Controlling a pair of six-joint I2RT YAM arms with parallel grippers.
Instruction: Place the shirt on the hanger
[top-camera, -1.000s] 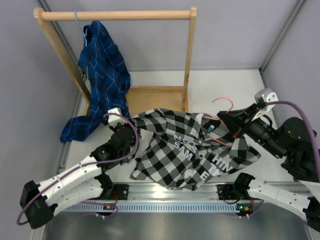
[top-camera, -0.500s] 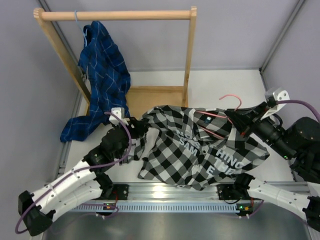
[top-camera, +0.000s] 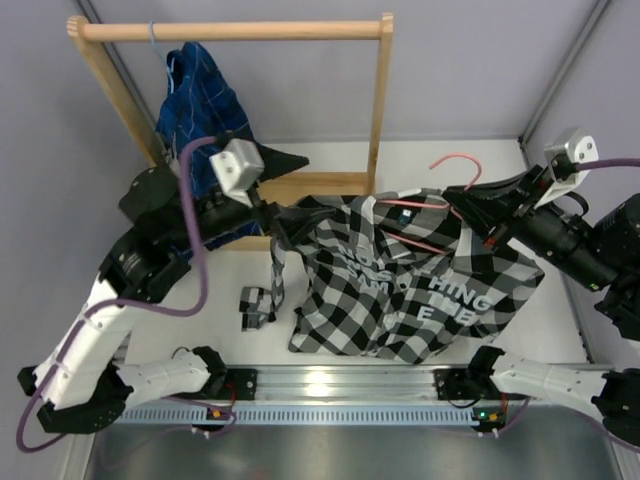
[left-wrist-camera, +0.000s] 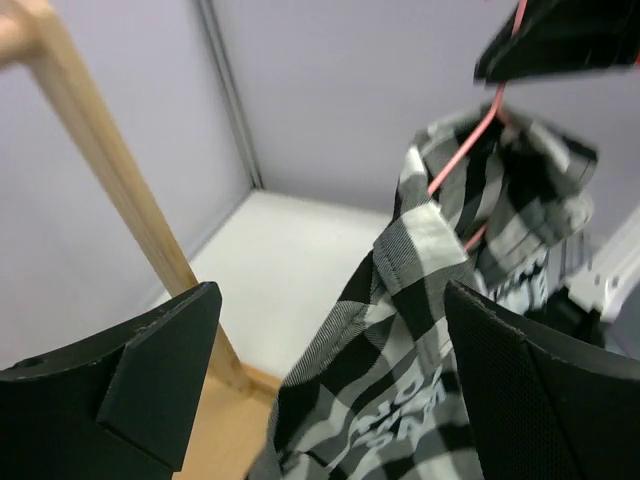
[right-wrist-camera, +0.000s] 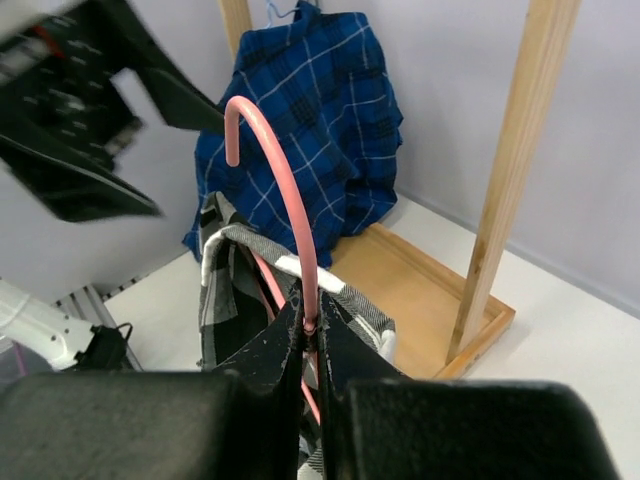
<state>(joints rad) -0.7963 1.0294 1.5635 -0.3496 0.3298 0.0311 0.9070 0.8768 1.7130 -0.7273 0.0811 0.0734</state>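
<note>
left gripper (left-wrist-camera: 330, 300): jaws wide apart, nothing held, just beside shirt (top-camera: 400, 290) | right gripper (right-wrist-camera: 312, 335): clamped on hanger (right-wrist-camera: 292, 200) neck | shirt: draped over hanger, lower part on table (top-camera: 420, 155), near wooden rack (top-camera: 378, 110)

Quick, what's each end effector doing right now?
Left end effector: open, gripping nothing.
Right end effector: closed on the pink wire hanger.

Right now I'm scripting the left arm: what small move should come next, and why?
Probably reach the open left gripper to the drooping edge of the shirt ahead and tug it along the hanger; the right gripper pinches the hanger's neck, steadying it.
</note>
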